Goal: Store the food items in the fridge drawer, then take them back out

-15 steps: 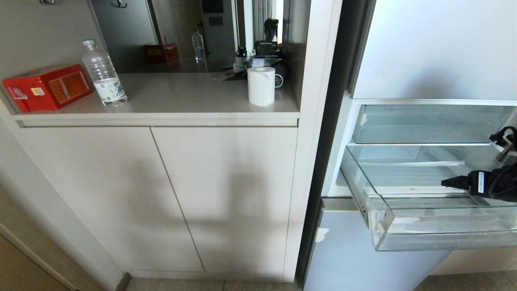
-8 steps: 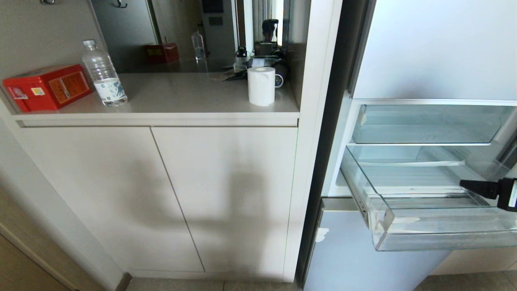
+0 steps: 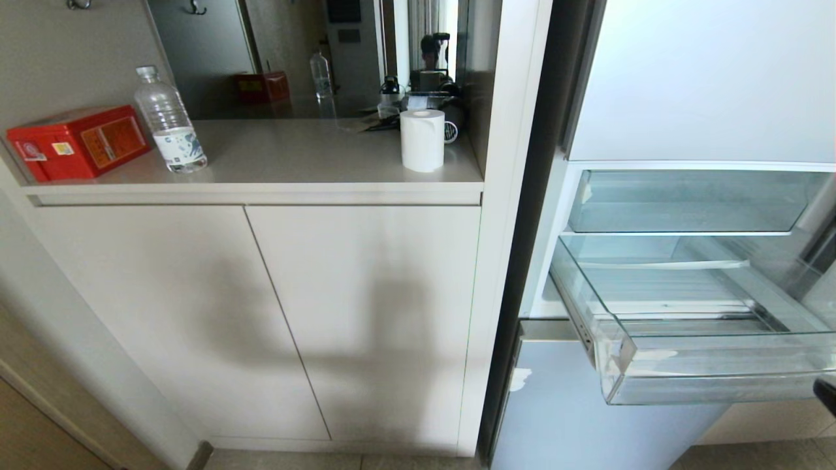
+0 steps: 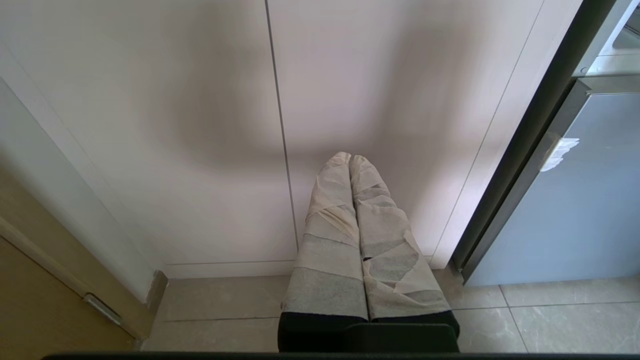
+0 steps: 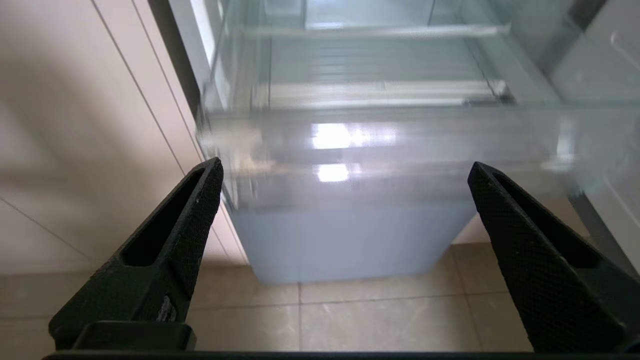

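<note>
Right gripper point(image 5: 345, 170) jaws spread wide, empty, facing front of wide clear plastic fridge drawer point(image 3: 692, 375), pulled out at right of head view, nothing inside. Left gripper point(image 4: 350, 165) tape-wrapped jaws pressed together before beige cabinet doors point(image 3: 261, 313). Fruits unseen.

Red box point(image 3: 77, 141), water bottle point(image 3: 169, 121) and paper roll point(image 3: 422, 140) stand on the counter point(image 3: 294, 156).

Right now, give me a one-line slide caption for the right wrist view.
Open right gripper facing the pulled-out clear fridge drawer, nothing between its fingers, tiled floor below.
</note>
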